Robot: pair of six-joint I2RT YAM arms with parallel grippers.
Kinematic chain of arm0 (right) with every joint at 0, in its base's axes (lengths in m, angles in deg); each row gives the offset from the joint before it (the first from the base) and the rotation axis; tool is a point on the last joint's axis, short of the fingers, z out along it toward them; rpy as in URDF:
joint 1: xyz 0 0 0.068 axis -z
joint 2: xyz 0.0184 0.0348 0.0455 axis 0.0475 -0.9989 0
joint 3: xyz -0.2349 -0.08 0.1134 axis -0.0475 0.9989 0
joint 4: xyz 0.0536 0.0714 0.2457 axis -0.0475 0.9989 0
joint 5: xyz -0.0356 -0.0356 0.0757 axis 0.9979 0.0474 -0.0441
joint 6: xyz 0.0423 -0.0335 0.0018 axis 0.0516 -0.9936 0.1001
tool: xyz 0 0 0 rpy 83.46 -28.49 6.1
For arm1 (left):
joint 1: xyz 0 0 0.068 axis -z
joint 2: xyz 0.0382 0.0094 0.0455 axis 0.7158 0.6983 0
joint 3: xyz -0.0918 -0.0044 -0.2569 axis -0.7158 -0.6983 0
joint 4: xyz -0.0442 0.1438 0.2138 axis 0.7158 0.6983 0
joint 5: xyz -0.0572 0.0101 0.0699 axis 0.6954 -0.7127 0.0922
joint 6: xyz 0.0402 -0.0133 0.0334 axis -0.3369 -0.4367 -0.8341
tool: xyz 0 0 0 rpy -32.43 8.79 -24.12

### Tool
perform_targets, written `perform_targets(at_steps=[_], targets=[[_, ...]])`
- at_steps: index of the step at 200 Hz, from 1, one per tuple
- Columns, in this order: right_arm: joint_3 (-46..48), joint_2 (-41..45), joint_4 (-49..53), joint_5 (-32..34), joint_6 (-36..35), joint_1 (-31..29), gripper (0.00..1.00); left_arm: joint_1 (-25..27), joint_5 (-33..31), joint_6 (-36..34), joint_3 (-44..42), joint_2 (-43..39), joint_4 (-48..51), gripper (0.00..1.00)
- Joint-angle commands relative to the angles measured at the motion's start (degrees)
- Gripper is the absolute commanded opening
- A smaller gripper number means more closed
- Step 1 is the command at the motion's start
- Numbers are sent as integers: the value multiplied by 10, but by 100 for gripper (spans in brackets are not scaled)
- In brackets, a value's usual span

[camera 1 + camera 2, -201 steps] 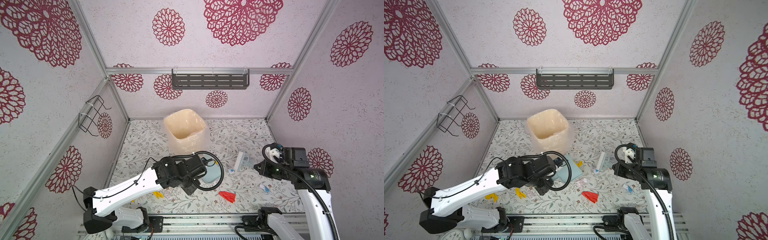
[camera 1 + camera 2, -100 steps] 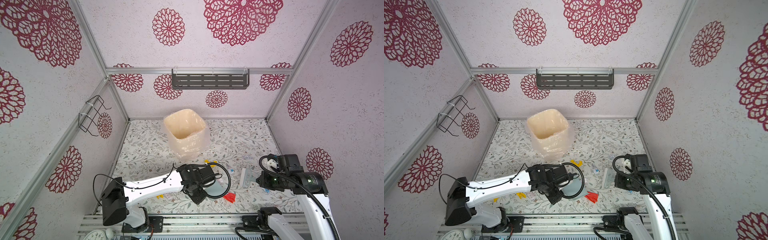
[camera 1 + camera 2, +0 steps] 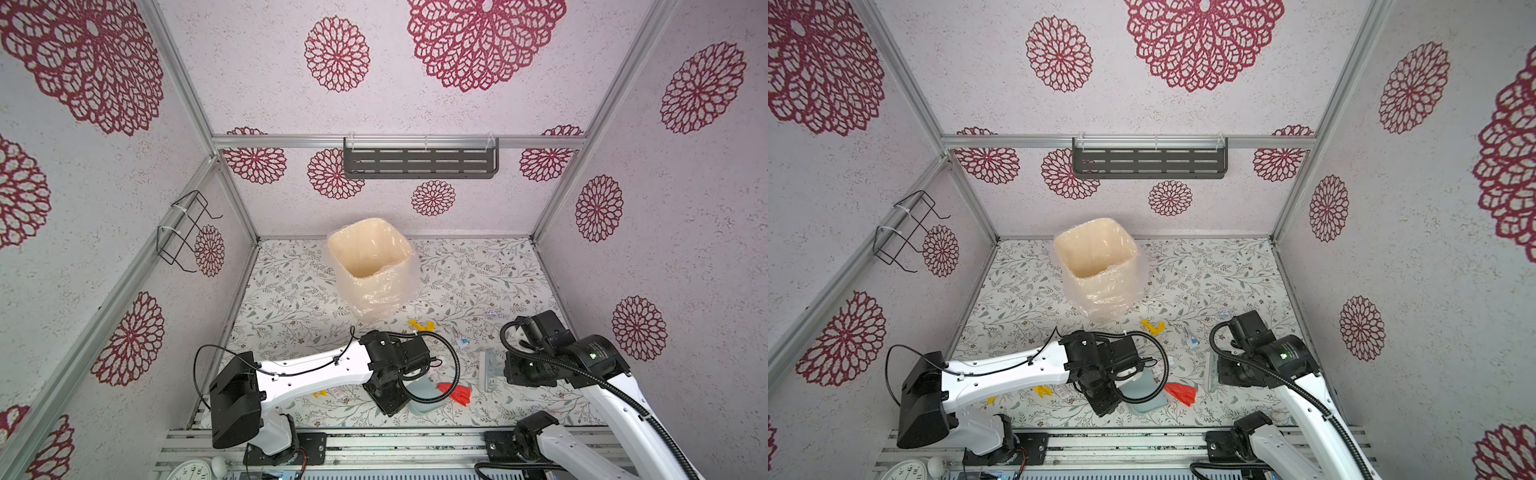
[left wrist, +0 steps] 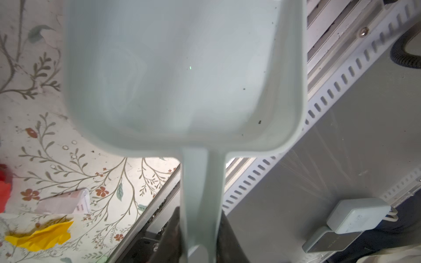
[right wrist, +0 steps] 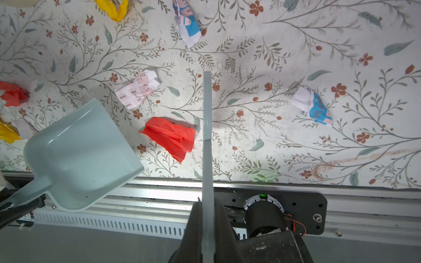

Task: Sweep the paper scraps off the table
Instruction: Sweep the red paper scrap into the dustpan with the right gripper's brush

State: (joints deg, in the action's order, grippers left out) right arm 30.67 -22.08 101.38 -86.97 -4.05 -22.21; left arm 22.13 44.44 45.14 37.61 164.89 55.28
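The left end effector (image 4: 200,230) is clamped on the dustpan (image 5: 79,157) handle, the right end effector (image 5: 207,218) on the thin brush (image 5: 207,109). Scattered on the worktop (image 5: 273,68) lie paper scraps (image 5: 136,91); a red scrap (image 5: 173,134) sits between dustpan mouth and brush, the lined bin (image 3: 370,253) well behind

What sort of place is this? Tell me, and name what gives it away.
Probably a robot test booth dressed like a home: papered walls on a metal frame, two robot arms bolted to a rail by the flowered table, and a lined bin near paper scraps.
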Motion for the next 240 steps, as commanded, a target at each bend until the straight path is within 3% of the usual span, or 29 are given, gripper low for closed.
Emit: perform_targets(at_steps=[1, 84, 240], targets=[[4, -2, 1, 27, 34, -21, 0, 5, 3, -16, -6, 4, 27, 0], [25, -15, -23, 40, 67, -78, 0, 7, -43, -41, -11, 34, 15, 0], [43, -53, -67, 20, 88, -151, 0, -3, -26, -78, -28, 70, -38, 0]])
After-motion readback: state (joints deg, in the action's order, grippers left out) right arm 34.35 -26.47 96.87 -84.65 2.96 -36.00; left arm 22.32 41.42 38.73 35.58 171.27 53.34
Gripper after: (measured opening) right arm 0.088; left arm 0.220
